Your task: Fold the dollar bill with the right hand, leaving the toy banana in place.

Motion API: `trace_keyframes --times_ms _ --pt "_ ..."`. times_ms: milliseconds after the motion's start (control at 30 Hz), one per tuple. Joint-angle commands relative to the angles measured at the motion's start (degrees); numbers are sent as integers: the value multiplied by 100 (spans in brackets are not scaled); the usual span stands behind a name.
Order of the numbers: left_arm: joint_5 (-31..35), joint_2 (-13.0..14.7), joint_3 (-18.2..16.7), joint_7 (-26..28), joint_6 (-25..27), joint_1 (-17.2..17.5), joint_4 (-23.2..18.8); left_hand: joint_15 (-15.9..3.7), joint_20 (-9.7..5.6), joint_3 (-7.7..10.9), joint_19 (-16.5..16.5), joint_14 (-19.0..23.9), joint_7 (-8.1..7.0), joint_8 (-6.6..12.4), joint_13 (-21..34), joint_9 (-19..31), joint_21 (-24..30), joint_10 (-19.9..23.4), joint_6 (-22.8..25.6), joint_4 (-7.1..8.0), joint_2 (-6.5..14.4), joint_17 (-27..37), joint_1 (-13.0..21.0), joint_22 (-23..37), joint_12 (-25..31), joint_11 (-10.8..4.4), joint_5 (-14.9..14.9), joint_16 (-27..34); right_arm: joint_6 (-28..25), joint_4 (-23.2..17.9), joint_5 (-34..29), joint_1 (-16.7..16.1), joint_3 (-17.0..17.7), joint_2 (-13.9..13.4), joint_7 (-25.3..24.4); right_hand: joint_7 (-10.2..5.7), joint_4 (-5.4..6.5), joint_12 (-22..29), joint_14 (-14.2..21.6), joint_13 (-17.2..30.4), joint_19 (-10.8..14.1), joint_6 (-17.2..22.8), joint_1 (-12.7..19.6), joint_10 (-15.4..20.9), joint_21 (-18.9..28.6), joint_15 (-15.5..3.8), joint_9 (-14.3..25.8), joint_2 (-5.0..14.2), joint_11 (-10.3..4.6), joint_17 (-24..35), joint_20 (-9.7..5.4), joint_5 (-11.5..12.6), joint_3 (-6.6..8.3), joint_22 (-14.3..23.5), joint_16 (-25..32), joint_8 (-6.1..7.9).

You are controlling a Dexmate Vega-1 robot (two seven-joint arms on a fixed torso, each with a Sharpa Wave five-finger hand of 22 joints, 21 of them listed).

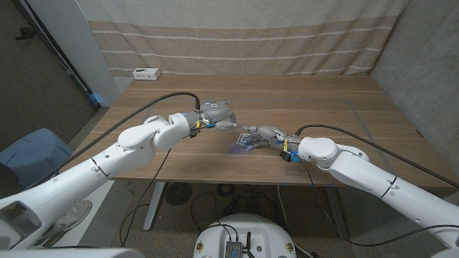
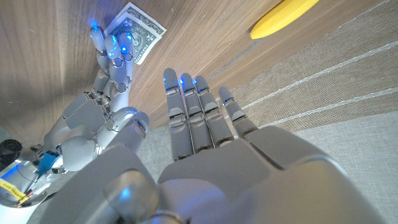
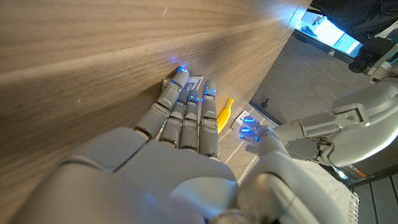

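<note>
The dollar bill (image 2: 135,38) lies flat on the table (image 1: 315,100), near the toy banana (image 2: 283,17). The right hand (image 2: 112,62) presses its straight fingers (image 3: 186,115) on the bill without gripping it. The left hand (image 2: 205,124) is open and empty. Paper looks thin, light and slippery; lift one edge.

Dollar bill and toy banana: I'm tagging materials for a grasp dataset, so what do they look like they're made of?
The dollar bill looks like thin matte paper: flat, printed, with crisp corners. The toy banana seems to be smooth plastic or foam, going by its even yellow colour and soft sheen; the pictures cannot settle which. The right robot hand has its fingertips on the bill.
</note>
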Motion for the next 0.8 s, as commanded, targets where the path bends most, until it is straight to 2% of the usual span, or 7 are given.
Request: trace_keyframes --times_ms 33,167,400,800 --pt "-123 -103 120 -105 -338 -186 335 -62 -10 14 45 -67 -31 6 17 11 54 -32 -4 -77 -33 -2 43 18 -21 -18 11 -50 -56 -36 -32 55 -11 3 -15 61 51 34 2 21 13 -33 -65 26 -32 11 23 -20 14 3 32 35 3 21 2 24" --pt "-131 -225 317 -326 -508 -376 573 -83 -13 11 33 -158 -52 -33 5 6 46 -122 -83 -101 -43 -12 29 17 -79 -50 8 -101 -30 -24 -17 55 1 -6 2 59 59 37 6 21 12 -35 -78 26 -38 10 23 -21 8 1 34 39 -1 21 2 27" --pt "41 -339 526 -551 -556 -551 738 -148 -35 15 16 -336 -110 -83 -18 -9 30 -259 -190 -167 -71 -37 29 14 -172 -89 2 -187 10 3 17 51 21 -19 34 55 67 40 8 21 15 -28 -94 28 -45 6 22 -23 12 -3 32 45 -5 21 -1 34" --pt "350 -498 793 -805 -520 -749 924 -210 -55 -69 -58 -744 -176 -165 -61 -38 -24 -564 -481 -156 -154 -44 -147 5 -342 -117 -25 -272 81 54 55 46 49 -43 88 59 73 46 18 21 25 -20 -110 30 -54 16 21 -29 5 -11 30 53 -7 22 -4 43"
